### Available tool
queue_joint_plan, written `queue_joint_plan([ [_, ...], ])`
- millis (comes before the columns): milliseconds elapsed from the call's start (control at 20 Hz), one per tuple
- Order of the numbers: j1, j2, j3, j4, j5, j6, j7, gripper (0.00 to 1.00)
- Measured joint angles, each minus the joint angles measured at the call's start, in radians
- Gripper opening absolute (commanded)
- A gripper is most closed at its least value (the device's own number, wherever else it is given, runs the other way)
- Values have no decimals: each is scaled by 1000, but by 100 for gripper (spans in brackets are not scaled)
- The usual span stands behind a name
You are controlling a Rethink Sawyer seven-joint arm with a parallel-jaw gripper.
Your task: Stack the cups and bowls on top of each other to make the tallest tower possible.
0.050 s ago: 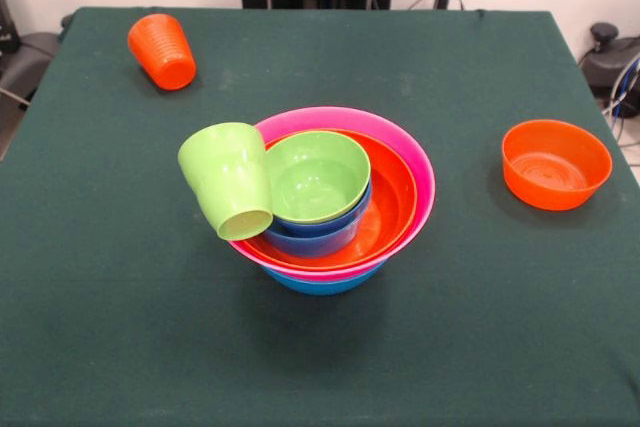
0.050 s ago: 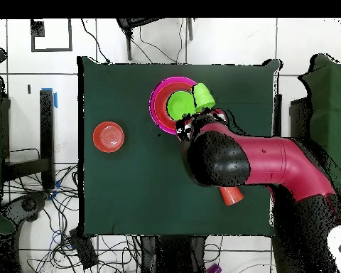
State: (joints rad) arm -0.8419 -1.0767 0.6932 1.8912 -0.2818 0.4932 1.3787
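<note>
Risk: green cup [image 1: 231, 180] leans tilted on the pile's [image 1: 340, 209] rim — a nudge could tip it off. Gripper open.

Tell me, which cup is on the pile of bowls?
The green cup, tilted against the pile's rim. The orange cup sits apart on the table.
</note>
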Motion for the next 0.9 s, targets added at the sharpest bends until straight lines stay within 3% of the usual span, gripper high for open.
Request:
queue_joint_plan([
  [900, 0, 0, -2, 0, -2, 146, 0, 100],
])
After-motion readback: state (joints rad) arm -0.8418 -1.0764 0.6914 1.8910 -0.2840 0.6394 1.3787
